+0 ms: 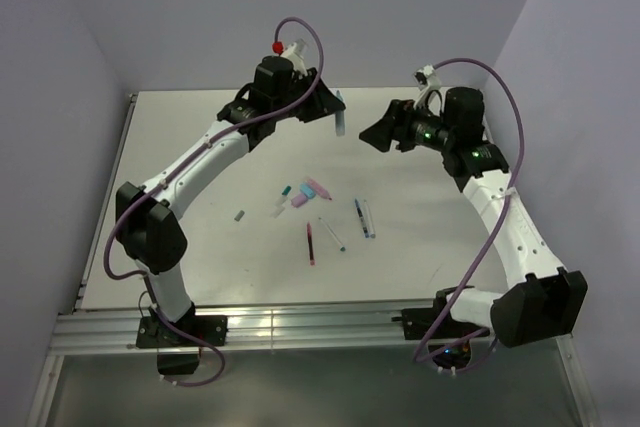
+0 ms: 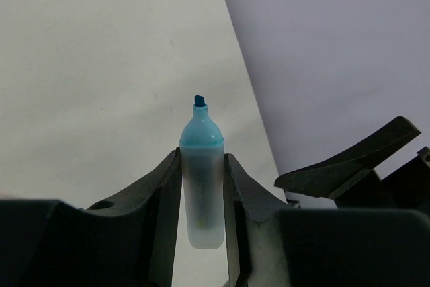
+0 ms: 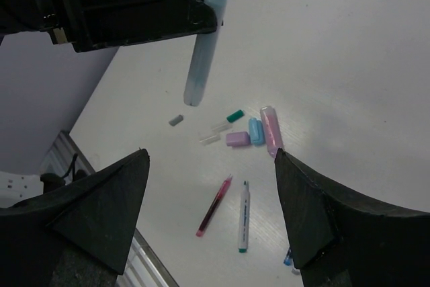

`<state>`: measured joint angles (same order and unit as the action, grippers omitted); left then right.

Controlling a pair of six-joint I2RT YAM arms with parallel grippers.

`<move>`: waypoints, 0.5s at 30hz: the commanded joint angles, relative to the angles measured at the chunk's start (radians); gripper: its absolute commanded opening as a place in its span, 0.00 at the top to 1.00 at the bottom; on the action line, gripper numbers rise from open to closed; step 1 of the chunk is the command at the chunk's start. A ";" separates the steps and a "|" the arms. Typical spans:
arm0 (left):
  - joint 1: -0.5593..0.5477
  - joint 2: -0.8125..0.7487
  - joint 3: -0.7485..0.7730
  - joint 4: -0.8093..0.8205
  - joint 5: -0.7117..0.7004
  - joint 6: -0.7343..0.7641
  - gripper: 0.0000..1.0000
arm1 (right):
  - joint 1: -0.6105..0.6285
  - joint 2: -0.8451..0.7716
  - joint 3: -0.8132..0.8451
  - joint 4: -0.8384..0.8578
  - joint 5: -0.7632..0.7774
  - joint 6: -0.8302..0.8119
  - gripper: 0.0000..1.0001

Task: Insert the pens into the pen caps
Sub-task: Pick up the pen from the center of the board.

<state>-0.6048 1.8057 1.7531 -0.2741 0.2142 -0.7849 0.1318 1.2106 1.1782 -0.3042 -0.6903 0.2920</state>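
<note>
The left gripper [image 2: 202, 166] is clamping a pale-blue pen [image 3: 200, 65] by its barrel and holding it in the air above the far middle of the table [image 1: 430, 247], with the blue chisel tip showing uncapped. The right gripper [image 1: 370, 133] is hovering to its right, jaws standing apart and gripping nothing. Around the table's centre, a pink pen [image 3: 271, 129], a blue cap [image 3: 256, 131] and a pink cap [image 3: 238, 139] are lying side by side, with a teal cap [image 3: 234, 116] near them. A grey cap [image 3: 176, 120] is lying apart, toward the left edge. Toward the near edge, a red pen [image 3: 214, 205] and a green-tipped white pen [image 3: 243, 216] are lying near each other, and a dark-blue pen [image 1: 358, 217] is lying to their right.
</note>
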 commanded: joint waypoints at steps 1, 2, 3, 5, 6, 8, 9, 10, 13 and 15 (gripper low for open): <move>-0.003 -0.014 -0.006 0.045 0.057 -0.065 1.00 | 0.072 0.013 0.057 0.051 0.099 0.035 0.17; -0.001 -0.014 -0.020 0.058 0.069 -0.074 0.99 | 0.081 0.024 0.060 0.053 0.119 0.047 0.18; -0.001 -0.011 -0.023 0.067 0.082 -0.083 1.00 | 0.091 0.030 0.061 0.056 0.129 0.050 0.18; -0.001 -0.006 -0.035 0.091 0.103 -0.108 1.00 | 0.120 0.046 0.066 0.060 0.188 0.059 0.21; -0.001 -0.003 -0.037 0.093 0.105 -0.114 1.00 | 0.132 0.052 0.069 0.062 0.211 0.061 0.22; -0.003 0.001 -0.037 0.095 0.103 -0.120 1.00 | 0.161 0.064 0.087 0.063 0.236 0.058 0.23; -0.004 0.004 -0.037 0.095 0.103 -0.122 1.00 | 0.169 0.070 0.093 0.060 0.250 0.058 0.23; -0.004 0.004 -0.038 0.096 0.105 -0.125 1.00 | 0.186 0.075 0.100 0.059 0.259 0.053 0.24; -0.004 0.007 -0.043 0.104 0.117 -0.129 1.00 | 0.206 0.101 0.118 0.040 0.307 0.039 0.28; -0.010 0.007 -0.044 0.107 0.114 -0.125 1.00 | 0.218 0.125 0.130 0.024 0.324 0.035 0.28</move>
<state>-0.6056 1.8130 1.7203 -0.2234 0.3004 -0.8963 0.3309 1.3117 1.2564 -0.2886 -0.4320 0.3389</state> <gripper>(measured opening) 0.331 0.725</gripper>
